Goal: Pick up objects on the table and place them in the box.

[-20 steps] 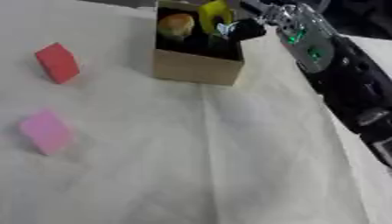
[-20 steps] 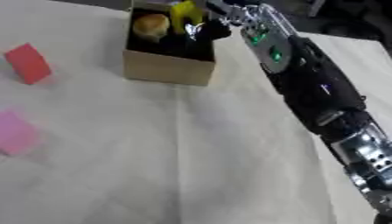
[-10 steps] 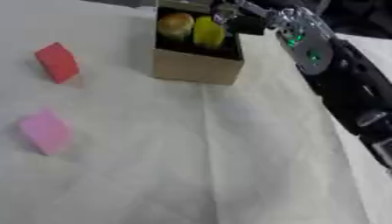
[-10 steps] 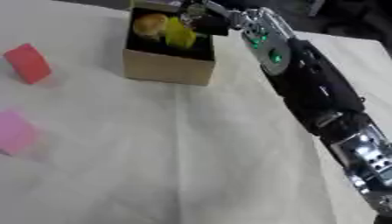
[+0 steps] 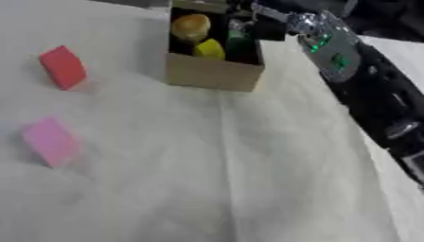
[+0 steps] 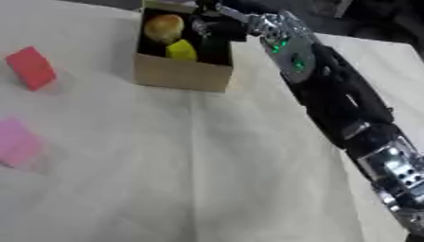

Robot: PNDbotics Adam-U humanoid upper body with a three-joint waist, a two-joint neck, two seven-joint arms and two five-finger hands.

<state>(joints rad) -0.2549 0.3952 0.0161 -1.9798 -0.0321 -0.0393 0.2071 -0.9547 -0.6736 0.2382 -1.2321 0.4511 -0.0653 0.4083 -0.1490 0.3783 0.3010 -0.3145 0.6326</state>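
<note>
— Right hand (image 6: 228, 21) hangs over the box's (image 5: 214, 75) far right corner; whether its fingers are spread, I cannot tell.

— And the objects?

— Yellow piece (image 5: 209, 48) and bread bun (image 5: 190, 27) inside. Red block (image 5: 63, 67) and pink block (image 5: 51, 142) stand tilted, well left, open bench (image 5: 248, 179) around.

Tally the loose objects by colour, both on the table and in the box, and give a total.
Red: 1, block on the table
Pink: 1, block on the table
Yellow: 1, in the box
Orange-yellow: 1, round thing in the box
Green: 1, barely visible in the box
Total: 5
</note>
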